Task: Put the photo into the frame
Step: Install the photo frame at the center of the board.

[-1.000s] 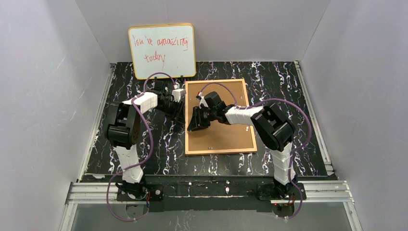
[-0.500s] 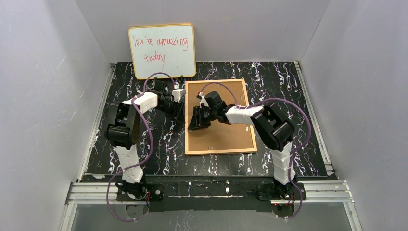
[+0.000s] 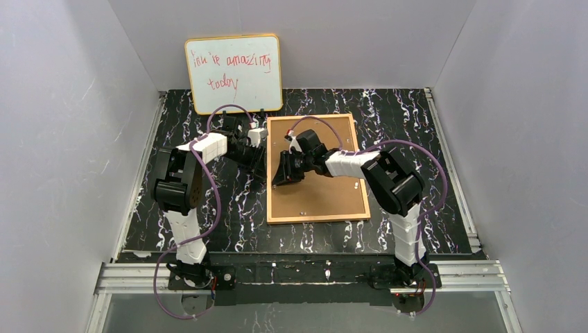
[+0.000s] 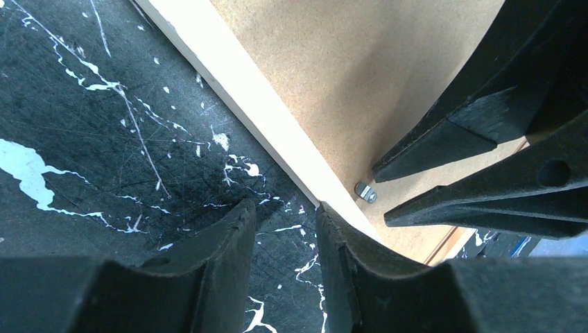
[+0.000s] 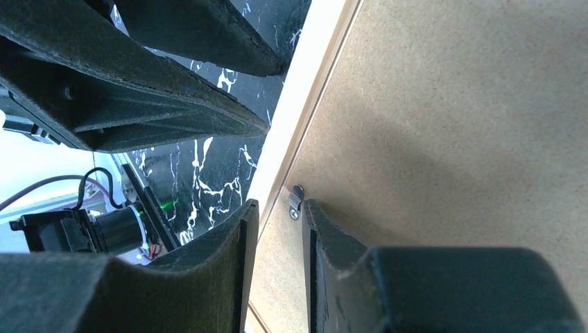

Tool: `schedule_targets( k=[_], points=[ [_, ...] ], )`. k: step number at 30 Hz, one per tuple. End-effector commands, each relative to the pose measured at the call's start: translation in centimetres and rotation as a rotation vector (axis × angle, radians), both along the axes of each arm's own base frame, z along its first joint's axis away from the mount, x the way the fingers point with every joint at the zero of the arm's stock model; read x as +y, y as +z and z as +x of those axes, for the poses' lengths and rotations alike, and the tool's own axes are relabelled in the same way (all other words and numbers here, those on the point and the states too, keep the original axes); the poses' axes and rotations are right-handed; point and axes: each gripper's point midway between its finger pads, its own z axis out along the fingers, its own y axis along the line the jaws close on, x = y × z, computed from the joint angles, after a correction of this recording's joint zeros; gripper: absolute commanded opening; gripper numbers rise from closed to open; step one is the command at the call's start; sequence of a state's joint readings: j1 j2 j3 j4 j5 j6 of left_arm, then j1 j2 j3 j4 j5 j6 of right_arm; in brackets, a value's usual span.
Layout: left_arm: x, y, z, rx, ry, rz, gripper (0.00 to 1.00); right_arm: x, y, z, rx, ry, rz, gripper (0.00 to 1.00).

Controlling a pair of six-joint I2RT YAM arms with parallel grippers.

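The frame [image 3: 319,191] lies back-up on the black marbled table [image 3: 229,208]; I can't see the photo anywhere. By the frame's left rail, a small metal retaining tab [image 5: 296,201] sits within the narrow gap of my right gripper [image 5: 279,205], not pinched. My left gripper [image 4: 284,207], slightly spread and empty, hovers just beside that rail. I'd swivel the tab gently, steadying the rail with the left.

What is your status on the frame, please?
Left hand open, empty, at frame's left edge. Right hand open, tips by metal tab. Frame face down, back on. Photo not in view.
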State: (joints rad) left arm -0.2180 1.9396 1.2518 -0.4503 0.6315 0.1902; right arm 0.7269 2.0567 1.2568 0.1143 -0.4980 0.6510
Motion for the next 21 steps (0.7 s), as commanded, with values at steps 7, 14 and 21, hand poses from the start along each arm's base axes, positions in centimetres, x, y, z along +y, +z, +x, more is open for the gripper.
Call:
schedule_targets(
  k=[7, 14, 21],
  points=[
    [0.1, -1.0, -1.1, 0.04, -0.018, 0.034, 0.35, 1.0, -0.9, -0.9, 0.026, 0.031, 0.026, 0.37],
    [0.0, -1.1, -1.0, 0.044, -0.019, 0.034, 0.35, 1.5, -0.9, -1.4, 0.042, 0.059, 0.049, 0.35],
    [-0.1, -1.0, -1.0, 0.043, -0.02, 0.03, 0.34, 1.8, -1.2, -2.3, 0.074, 0.117, 0.06, 0.33]
  ],
)
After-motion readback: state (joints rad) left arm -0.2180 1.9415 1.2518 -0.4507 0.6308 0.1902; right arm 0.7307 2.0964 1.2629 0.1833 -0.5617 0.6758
